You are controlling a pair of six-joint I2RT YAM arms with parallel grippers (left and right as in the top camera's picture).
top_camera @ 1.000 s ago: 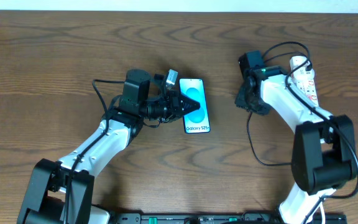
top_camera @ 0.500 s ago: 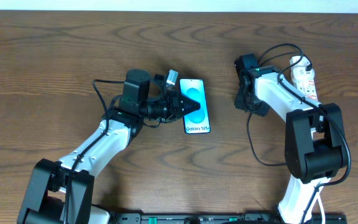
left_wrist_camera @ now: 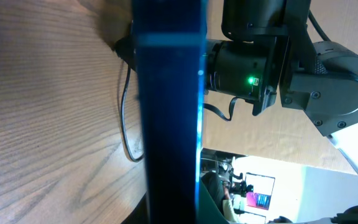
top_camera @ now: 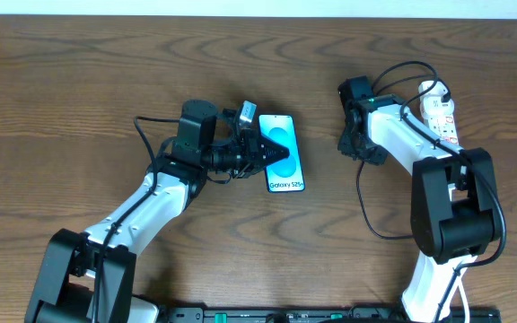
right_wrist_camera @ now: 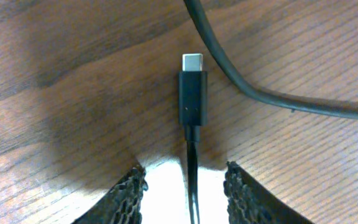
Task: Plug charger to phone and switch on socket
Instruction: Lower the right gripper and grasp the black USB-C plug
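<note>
The phone [top_camera: 287, 135] has a blue-teal screen and lies near the table's middle. My left gripper [top_camera: 275, 154] reaches over it from the left and is shut on it. In the left wrist view the phone [left_wrist_camera: 169, 112] is a dark blue edge-on band down the middle. My right gripper [top_camera: 355, 148] points down at the table right of centre. Its mesh-covered fingers [right_wrist_camera: 132, 194] stand open astride the charger's thin black cable. The plug tip [right_wrist_camera: 192, 87] lies flat on the wood just ahead of them, untouched. The white socket [top_camera: 440, 112] lies at the far right.
A thicker stretch of black cable [right_wrist_camera: 260, 93] curves across the wood just beyond the plug tip. More black cable [top_camera: 366, 220] loops toward the front beside the right arm's base. The right arm [left_wrist_camera: 253, 56], with a green light, fills the left wrist view's background.
The right wrist has come down a little over the cable. The left arm and the phone have not moved.
</note>
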